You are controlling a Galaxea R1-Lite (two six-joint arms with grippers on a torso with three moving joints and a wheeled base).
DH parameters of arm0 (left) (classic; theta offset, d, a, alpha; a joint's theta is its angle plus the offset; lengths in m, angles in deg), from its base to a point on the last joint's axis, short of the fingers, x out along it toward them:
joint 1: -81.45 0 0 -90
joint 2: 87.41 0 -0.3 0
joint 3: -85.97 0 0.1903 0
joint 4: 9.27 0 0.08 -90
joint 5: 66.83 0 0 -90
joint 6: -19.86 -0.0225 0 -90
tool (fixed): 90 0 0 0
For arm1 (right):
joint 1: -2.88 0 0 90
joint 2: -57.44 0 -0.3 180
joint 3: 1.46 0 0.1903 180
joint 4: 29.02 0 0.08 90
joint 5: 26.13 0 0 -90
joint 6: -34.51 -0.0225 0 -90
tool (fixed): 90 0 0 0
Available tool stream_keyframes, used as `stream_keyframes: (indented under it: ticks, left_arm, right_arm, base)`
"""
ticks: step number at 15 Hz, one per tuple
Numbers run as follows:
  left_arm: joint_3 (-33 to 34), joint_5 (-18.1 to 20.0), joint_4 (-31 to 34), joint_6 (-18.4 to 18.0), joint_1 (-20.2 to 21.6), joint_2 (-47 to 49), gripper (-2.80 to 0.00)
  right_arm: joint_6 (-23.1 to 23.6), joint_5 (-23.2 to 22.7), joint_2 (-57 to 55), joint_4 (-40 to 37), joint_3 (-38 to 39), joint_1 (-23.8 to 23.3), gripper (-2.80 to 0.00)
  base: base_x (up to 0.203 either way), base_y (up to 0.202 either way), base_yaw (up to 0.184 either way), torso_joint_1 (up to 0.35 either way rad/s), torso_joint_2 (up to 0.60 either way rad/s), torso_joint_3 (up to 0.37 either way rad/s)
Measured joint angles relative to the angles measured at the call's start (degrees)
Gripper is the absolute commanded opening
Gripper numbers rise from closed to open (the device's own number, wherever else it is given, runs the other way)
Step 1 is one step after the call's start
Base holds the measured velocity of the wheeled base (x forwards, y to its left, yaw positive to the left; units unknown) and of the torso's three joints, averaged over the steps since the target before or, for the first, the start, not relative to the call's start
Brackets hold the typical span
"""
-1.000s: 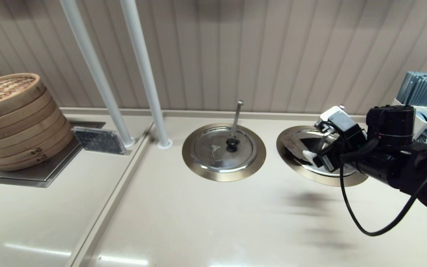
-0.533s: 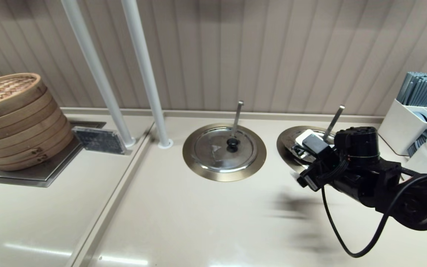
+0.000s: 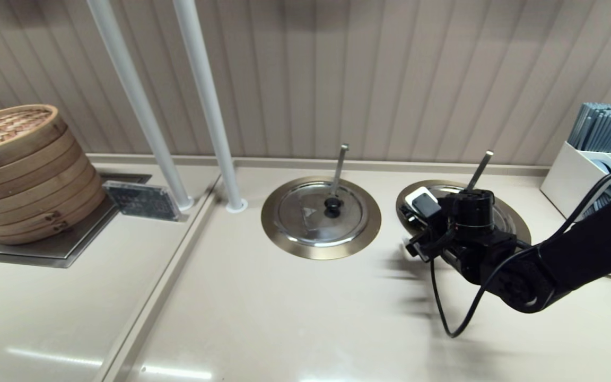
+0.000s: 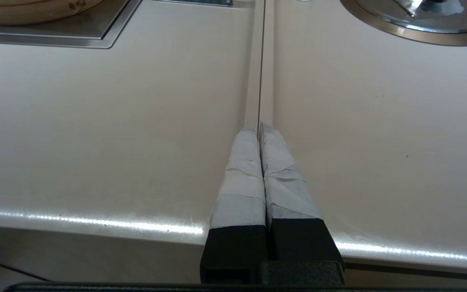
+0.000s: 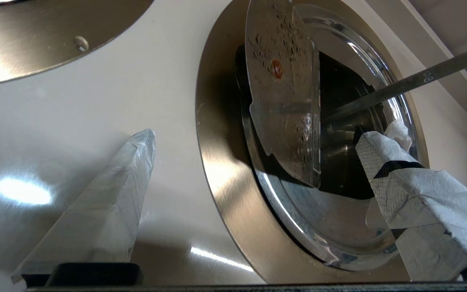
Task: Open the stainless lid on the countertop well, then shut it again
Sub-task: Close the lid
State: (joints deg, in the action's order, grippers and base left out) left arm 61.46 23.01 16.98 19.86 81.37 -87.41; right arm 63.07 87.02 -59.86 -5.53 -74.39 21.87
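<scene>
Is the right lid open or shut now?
Open: the lid's flap stands raised, baring the dark well and ladle handle. The open right gripper holds nothing.

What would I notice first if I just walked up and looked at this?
First, the robot's black right arm, its tool open above the countertop well on the right, where a hinged flap of the stainless lid stands raised over a dark opening and a slanted ladle handle pokes out. Beside it sits a twin lid, closed, and far left a tall stack of bamboo steamers.
</scene>
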Motion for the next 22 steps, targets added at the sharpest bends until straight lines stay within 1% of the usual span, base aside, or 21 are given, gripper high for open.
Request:
stream_keyframes:
  ticks: [4,7,17,19,22]
  left_arm:
    - [0.0,0.0,0.0,0.0,0.0,0.0,-2.80]
    - [0.0,0.0,0.0,0.0,0.0,0.0,-2.80]
    - [0.0,0.0,0.0,0.0,0.0,0.0,-2.80]
    - [0.0,0.0,0.0,0.0,0.0,0.0,-2.80]
    - [0.0,0.0,0.0,0.0,0.0,0.0,-2.80]
  right_arm:
    - [-1.6,0.4,-3.1,1.5,-3.7,-1.1,0.00]
    - [-2.1,0.5,-3.6,1.5,-5.8,-3.0,0.00]
    - [-1.9,0.6,-1.7,1.8,-8.4,-5.9,0.00]
    - [-1.7,0.6,-1.5,1.7,-9.5,-7.4,0.00]
    - [-0.8,0.6,-1.0,1.5,-12.6,-11.9,0.00]
  base:
    - [0.000,0.000,0.000,0.000,0.00,0.000]
    - [0.000,0.000,0.000,0.000,0.00,0.000]
    - [0.000,0.000,0.000,0.000,0.00,0.000]
    - [0.000,0.000,0.000,0.000,0.00,0.000]
    - [0.000,0.000,0.000,0.000,0.00,0.000]
